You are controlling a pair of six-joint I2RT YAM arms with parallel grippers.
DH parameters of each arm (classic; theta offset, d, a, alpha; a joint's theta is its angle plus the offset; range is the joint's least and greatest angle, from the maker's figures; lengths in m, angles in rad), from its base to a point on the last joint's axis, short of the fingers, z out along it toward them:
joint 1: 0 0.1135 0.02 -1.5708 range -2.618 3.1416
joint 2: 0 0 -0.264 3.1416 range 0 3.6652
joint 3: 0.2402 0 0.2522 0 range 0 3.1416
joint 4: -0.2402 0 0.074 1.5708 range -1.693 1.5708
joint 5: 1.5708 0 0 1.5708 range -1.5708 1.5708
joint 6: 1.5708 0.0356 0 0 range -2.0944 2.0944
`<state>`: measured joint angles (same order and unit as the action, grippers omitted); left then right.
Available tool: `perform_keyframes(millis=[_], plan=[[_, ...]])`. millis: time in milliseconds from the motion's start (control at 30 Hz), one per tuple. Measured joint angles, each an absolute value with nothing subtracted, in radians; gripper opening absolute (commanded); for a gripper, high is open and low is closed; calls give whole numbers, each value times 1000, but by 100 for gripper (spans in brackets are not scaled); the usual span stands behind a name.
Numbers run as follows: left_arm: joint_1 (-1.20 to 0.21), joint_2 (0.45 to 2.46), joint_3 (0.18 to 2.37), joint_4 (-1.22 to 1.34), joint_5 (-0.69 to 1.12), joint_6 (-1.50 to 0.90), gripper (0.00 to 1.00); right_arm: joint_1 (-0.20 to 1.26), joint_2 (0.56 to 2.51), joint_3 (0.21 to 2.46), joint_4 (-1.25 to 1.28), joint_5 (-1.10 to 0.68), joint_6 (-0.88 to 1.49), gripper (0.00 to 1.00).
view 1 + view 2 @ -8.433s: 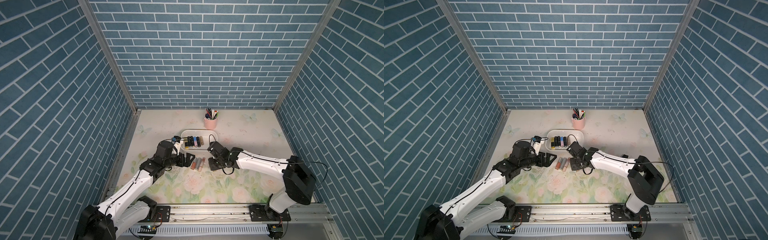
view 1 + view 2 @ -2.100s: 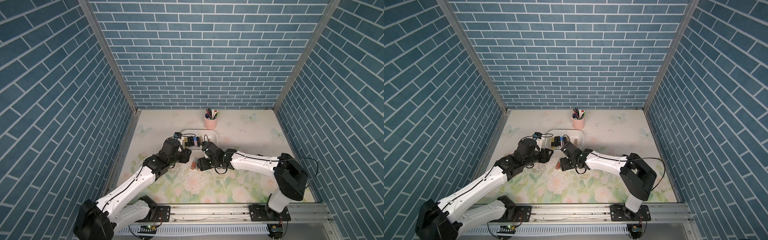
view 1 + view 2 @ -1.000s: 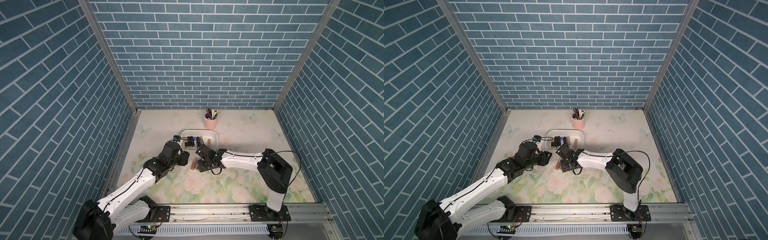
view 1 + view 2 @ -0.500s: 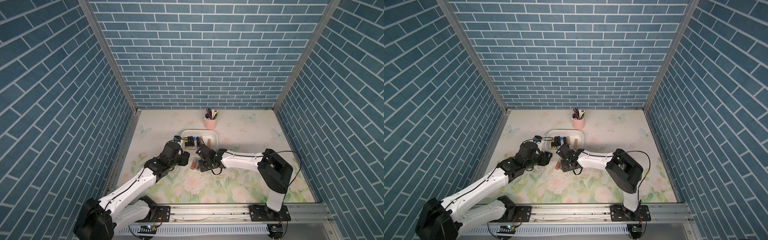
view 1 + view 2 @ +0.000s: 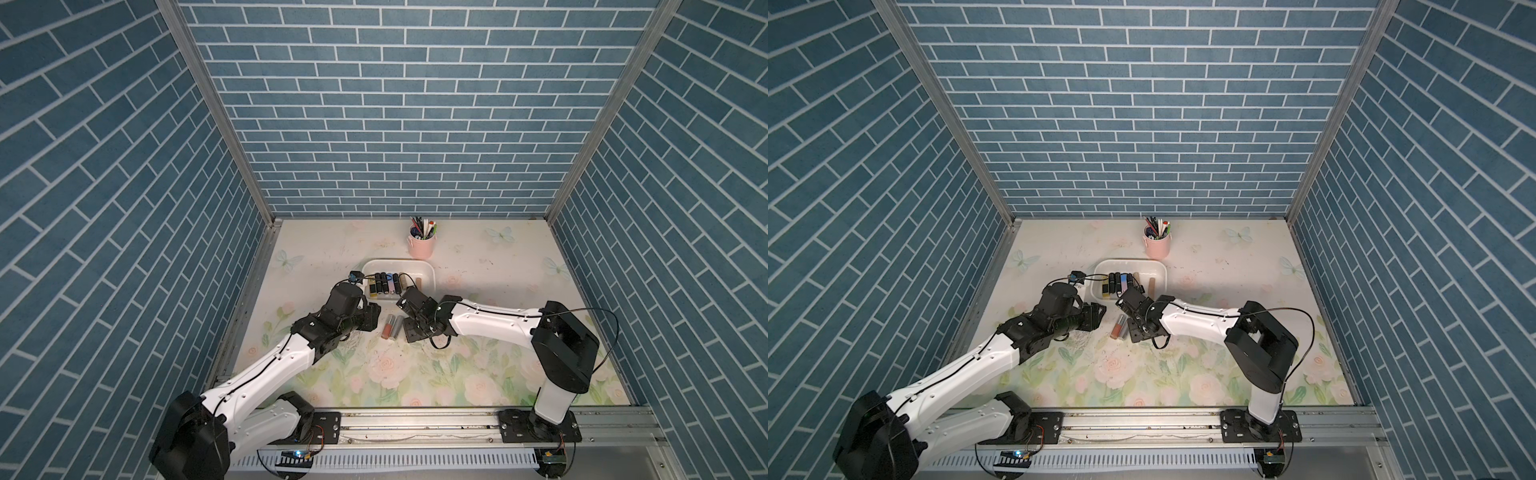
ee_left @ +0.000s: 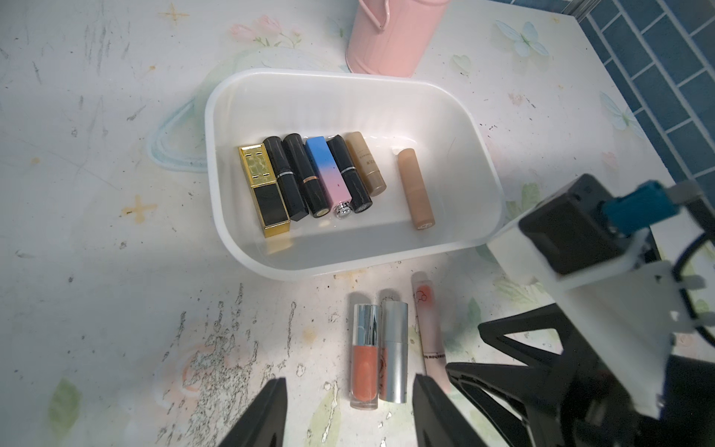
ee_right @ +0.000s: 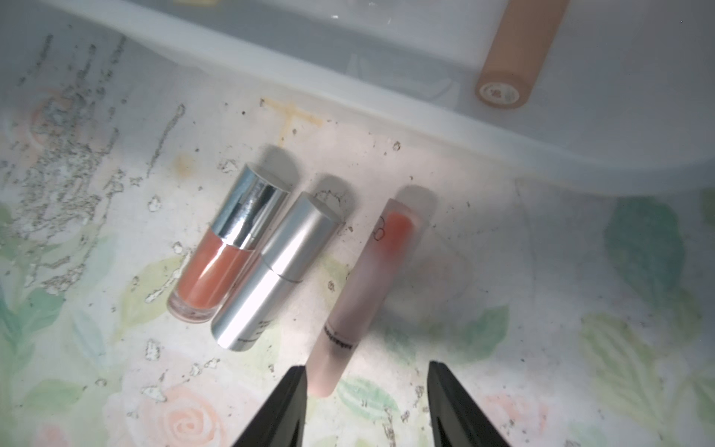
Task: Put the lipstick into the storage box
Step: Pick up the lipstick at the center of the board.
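The job is partly done. The storage box (image 6: 348, 260) already holds a row of six lipsticks (image 6: 309, 178) and, apart from them, a tan lipstick (image 6: 414, 189). Three more lie on the table (image 6: 116, 271) just outside the box's near wall, side by side and end-on to it: an orange lip gloss (image 7: 216, 263), a silver lipstick (image 7: 271, 271) touching it, and a slim pink lipstick (image 7: 363, 286) a little apart from those two.

The step in hand looks like the reach for the pink lipstick. The right gripper (image 7: 366, 367) is low over the table with its jaws spread and nothing between them. The end of the pink lipstick farthest from the box lies right at the tip of one finger, not centred in the gap. The left gripper (image 6: 350, 379) is also spread and empty, facing the box with the gloss and the silver lipstick ahead of its opening.

Next, the right gripper probably needs a small sideways shift so that the pink lipstick sits squarely between the fingers, then a push forward and a squeeze. After that comes a lift over the box's near wall and a release onto the bare floor beside the tan lipstick. The silver lipstick lies close, so a careless approach could knock it.
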<state>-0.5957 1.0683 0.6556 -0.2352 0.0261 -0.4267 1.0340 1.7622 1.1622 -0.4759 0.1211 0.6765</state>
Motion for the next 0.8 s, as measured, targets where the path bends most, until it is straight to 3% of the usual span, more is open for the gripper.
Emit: perform_keyframes(millis=[500, 800], plan=[[-596, 1069, 656, -233, 26, -425, 59, 1028, 1802, 1161, -455, 115, 676, 58], [-596, 1069, 656, -233, 26, -425, 59, 1019, 1830, 1129, -430, 112, 676, 52]])
